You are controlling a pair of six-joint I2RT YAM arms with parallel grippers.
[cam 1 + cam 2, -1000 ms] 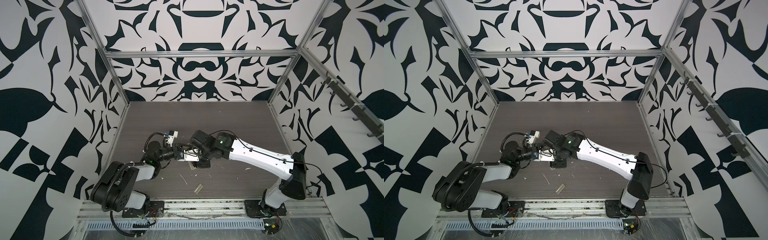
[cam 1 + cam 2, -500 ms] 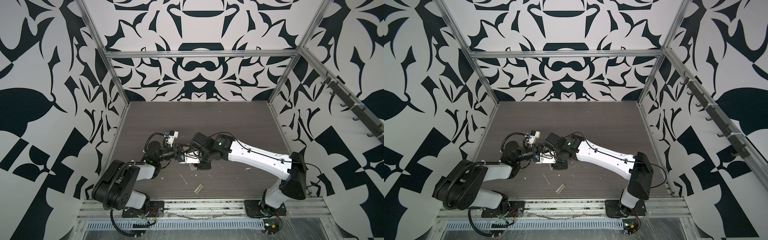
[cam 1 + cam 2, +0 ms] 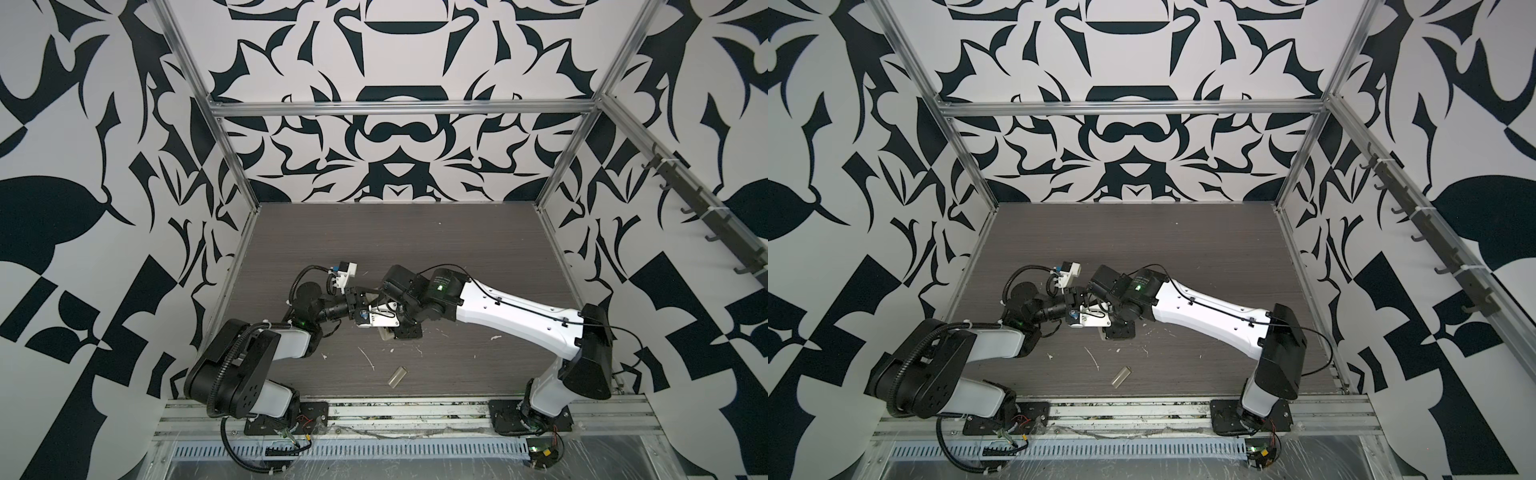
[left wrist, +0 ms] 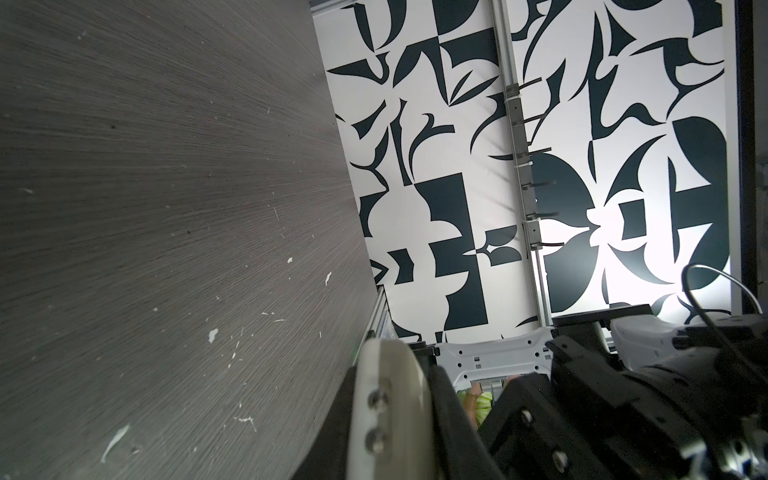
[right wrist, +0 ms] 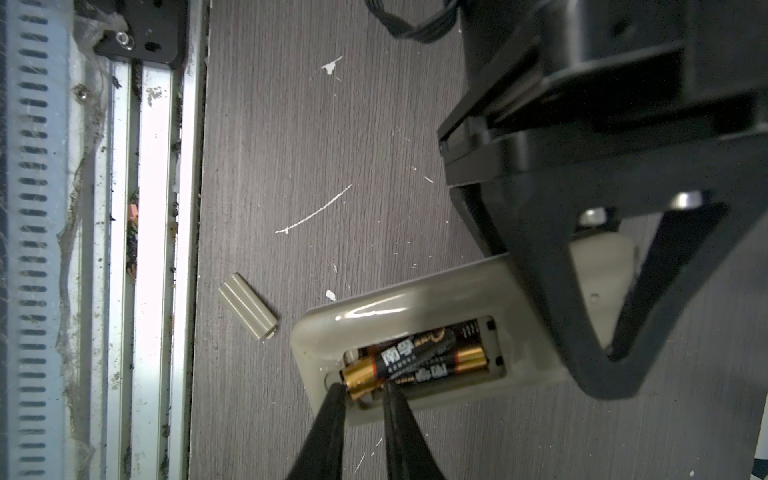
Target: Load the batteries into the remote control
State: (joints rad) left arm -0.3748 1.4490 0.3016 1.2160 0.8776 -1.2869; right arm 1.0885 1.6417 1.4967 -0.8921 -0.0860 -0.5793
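The remote control [image 5: 415, 303] lies back-up well above the table, beige, with its battery recess uncovered. Both batteries sit in the recess: one [image 5: 453, 368] lies flat, the other [image 5: 399, 359] rests tilted across it with its gold end raised. My right gripper [image 5: 363, 388] has its two thin fingertips pinched on that gold end. My left gripper [image 4: 392, 399] is shut on the remote's far part, and one of its black fingers [image 5: 552, 291] lies across the remote's back. In both top views the two grippers meet near the middle front of the table, where a beige corner of the remote [image 3: 386, 333] shows.
The small loose beige cover [image 5: 248, 306] lies on the dark table [image 3: 457, 249] nearer the front edge [image 3: 397, 377] [image 3: 1121, 376]. White scraps are scattered around it. The aluminium front rail [image 5: 153, 249] runs along the table's edge, and patterned walls enclose the other sides.
The right gripper's jaws have narrowed onto the raised battery end, and that arm has shifted slightly towards the left arm. The left gripper still holds the remote in the same place.
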